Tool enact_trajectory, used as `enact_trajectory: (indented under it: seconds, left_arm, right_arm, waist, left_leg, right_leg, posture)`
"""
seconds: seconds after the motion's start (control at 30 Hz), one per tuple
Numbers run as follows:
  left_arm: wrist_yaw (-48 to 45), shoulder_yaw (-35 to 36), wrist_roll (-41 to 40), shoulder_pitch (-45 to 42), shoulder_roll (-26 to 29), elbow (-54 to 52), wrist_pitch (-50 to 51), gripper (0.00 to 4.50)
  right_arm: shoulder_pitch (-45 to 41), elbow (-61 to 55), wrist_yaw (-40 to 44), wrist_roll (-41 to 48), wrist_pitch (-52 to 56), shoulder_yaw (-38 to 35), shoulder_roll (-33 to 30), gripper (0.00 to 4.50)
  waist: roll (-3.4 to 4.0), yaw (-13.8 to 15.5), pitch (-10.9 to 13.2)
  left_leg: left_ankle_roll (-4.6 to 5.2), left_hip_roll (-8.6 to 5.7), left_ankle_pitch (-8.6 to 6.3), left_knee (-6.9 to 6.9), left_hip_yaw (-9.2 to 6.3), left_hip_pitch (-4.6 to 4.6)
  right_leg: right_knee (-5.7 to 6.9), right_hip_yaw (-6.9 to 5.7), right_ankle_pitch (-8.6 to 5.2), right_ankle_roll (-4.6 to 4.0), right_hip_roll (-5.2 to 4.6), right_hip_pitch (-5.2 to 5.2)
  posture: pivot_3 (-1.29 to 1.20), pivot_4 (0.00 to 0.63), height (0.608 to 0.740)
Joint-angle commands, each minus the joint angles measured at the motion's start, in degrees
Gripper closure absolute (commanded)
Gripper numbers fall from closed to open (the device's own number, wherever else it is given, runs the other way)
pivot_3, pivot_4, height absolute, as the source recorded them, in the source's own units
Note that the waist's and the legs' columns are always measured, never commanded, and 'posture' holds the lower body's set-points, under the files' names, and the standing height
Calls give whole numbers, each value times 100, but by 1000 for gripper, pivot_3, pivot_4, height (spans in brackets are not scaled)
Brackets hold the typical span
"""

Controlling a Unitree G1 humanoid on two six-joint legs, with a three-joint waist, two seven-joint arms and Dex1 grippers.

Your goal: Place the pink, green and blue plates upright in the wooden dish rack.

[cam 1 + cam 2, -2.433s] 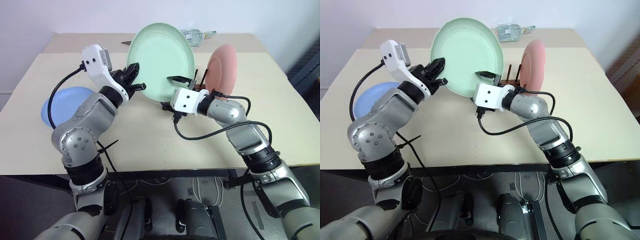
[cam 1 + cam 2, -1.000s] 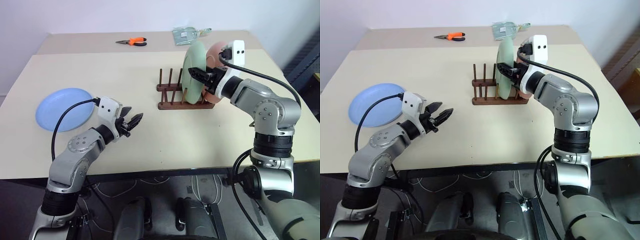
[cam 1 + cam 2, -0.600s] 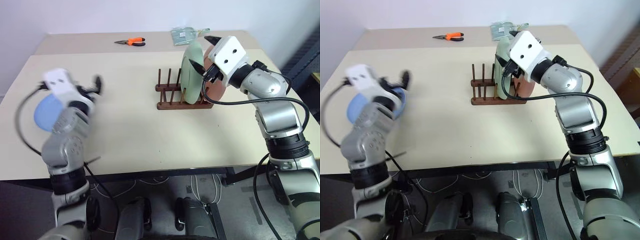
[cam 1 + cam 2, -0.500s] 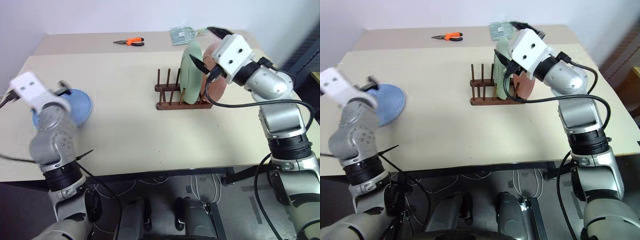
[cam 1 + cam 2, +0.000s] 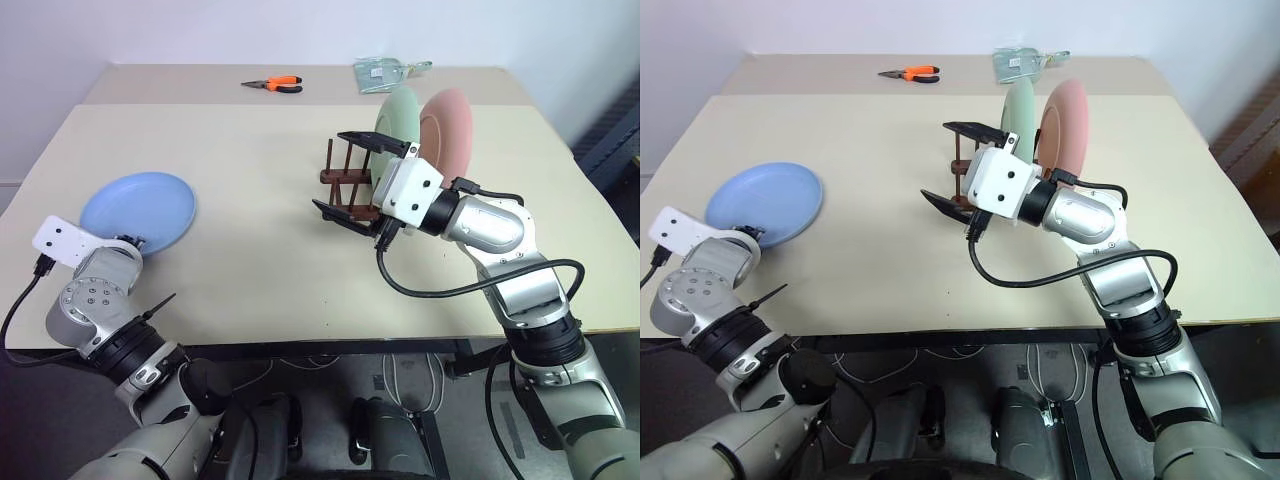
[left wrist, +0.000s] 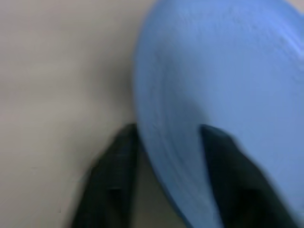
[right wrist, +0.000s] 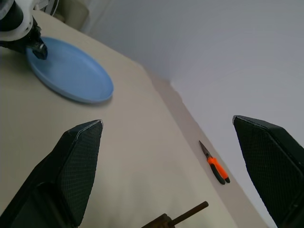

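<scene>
Jaws: left gripper straddles blue plate rim, right gripper empty, spread wide
Rack: green plate, pink plate upright between pegs (slots prop them)
Blue: left of rack, well apart

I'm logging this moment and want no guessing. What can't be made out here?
- Rack: in the eye views the right gripper covers most of it, so which slots hold the green plate and pink plate is unclear.
- Blue plate: blurred in the left wrist view; whether the left gripper touches its rim yet is unclear.
</scene>
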Motion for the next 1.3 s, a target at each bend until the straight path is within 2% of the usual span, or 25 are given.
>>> enact_trajectory:
  seconds: [0.03, 0.17, 0.23, 0.4, 0.57, 0.67, 0.73, 0.77, 0.83, 0.93, 1.0, 1.1, 1.17, 1.3]
  left_arm:
    - [-801, -621, -300, -1, 209, -304, -300, 4477]
    - [-1997, -1875, -509, 89, 353, -1279, -817, 4477]
    - [-2275, -2270, -613, 141, 344, -1609, -860, 4477]
    - [-2079, -2825, -1021, 9, -36, -2230, -612, 4477]
    - [-1817, -3068, -1365, -98, -224, -2510, -332, 4477]
    - [-1722, -3141, -1581, -96, -263, -2607, -193, 4500]
    - [-1672, -3166, -1636, -92, -230, -2640, -152, 4500]
    - [-1689, -3121, -1724, -97, -230, -2628, -182, 4173]
    - [-1440, -2681, -2190, -273, -445, -2451, -436, 3492]
    - [-980, -2055, -2671, -566, -500, -2119, -893, 2055]
    - [-807, -1474, -2556, -815, -58, -1724, -1534, 1061]
    - [-983, -1516, -1586, -608, 904, -1239, -2045, 1061]
    - [-1094, -1740, -1059, -268, 1433, -798, -2103, 1061]
    - [-2255, -3389, 133, 1054, 2292, -747, -2373, 1061]
  right_arm:
    - [24, -115, 102, -98, 81, -19, -37, 0]
    - [4, -90, 373, -61, 315, 154, -2, 0]
    - [-82, 5, 298, -277, 245, 277, 97, 0]
    - [-581, 737, -154, -1442, -626, 833, 358, 0]
    - [-1127, 1640, -670, -2168, -1115, 978, 622, 0]
    - [-1247, 1990, -873, -2544, -1410, 1042, 607, 824]
    - [-1263, 2081, -944, -2652, -1522, 1004, 599, 1787]
    - [-1261, 2079, -959, -2682, -1569, 978, 577, 2226]
    - [-1253, 2065, -972, -2743, -1686, 940, 543, 2726]
    - [-1248, 2035, -1012, -2796, -1803, 887, 522, 4110]
    - [-1277, 1919, -983, -2679, -1890, 754, 490, 4129]
    - [-1312, 1686, -860, -2272, -1913, 486, 527, 4129]
    - [-1336, 1407, -736, -1589, -1541, 147, 741, 4129]
    - [-1379, 310, -634, 1158, 898, -883, 1620, 4129]
  waist:
    - [-6, 13, 1]
    - [-13, 7, 4]
    - [-12, -15, 4]
    - [-9, -124, 3]
    - [-9, -146, 3]
    - [-9, -128, 3]
    - [-10, -120, 3]
    - [-10, -128, 3]
    - [-9, -134, 3]
    - [-11, -130, 4]
    - [-10, -151, 6]
    - [-6, -187, 8]
    - [-6, -167, 8]
    - [-7, -98, 6]
  left_leg:
    - [0, 0, 0, 0, 0, -1]
    - [-1, -4, -1, 0, -1, -2]
    - [-2, -3, -1, 0, -1, -2]
    - [-8, 0, 4, -5, 1, 7]
    - [-11, 3, 8, -6, 0, 7]
    - [-11, 2, 8, -6, 0, 7]
    - [-10, 2, 8, -6, -1, 6]
    - [-10, 1, 8, -6, -1, 6]
    - [-11, 3, 8, -6, -2, 7]
    - [-11, 4, 8, -4, -4, 6]
    - [-11, 4, 8, -4, -5, 6]
    - [-15, 9, 11, -9, 0, 11]
    - [-16, 9, 11, -16, 5, 13]
    - [-16, 8, 11, -18, 0, 11]
  right_leg:
    - [-1, 0, 0, 0, 0, 0]
    - [-3, -2, 0, 0, -1, 4]
    - [-3, -1, 0, 0, -2, 3]
    - [0, 5, 0, -2, 2, 3]
    - [3, 13, -1, -3, 9, 1]
    - [0, 12, -1, -3, 9, 3]
    - [-2, 11, -1, -3, 9, 5]
    - [-2, 11, -1, -3, 9, 5]
    - [-2, 12, -1, -3, 19, 5]
    - [-4, 12, -1, -3, 11, 6]
    - [-2, 11, -2, -4, 11, 5]
    - [-1, 14, -2, -5, 24, 2]
    - [0, 13, -3, -7, 35, 0]
    - [5, 8, -3, -7, 36, 9]
  posture:
    - [0, 150, 740]
    - [0, 150, 740]
    - [0, 150, 740]
    - [0, 150, 740]
    - [0, 150, 740]
    - [0, 150, 740]
    - [0, 150, 740]
    - [0, 150, 740]
    - [0, 150, 740]
    - [0, 150, 740]
    - [0, 150, 740]
    - [0, 150, 740]
    - [0, 150, 740]
    - [0, 150, 740]
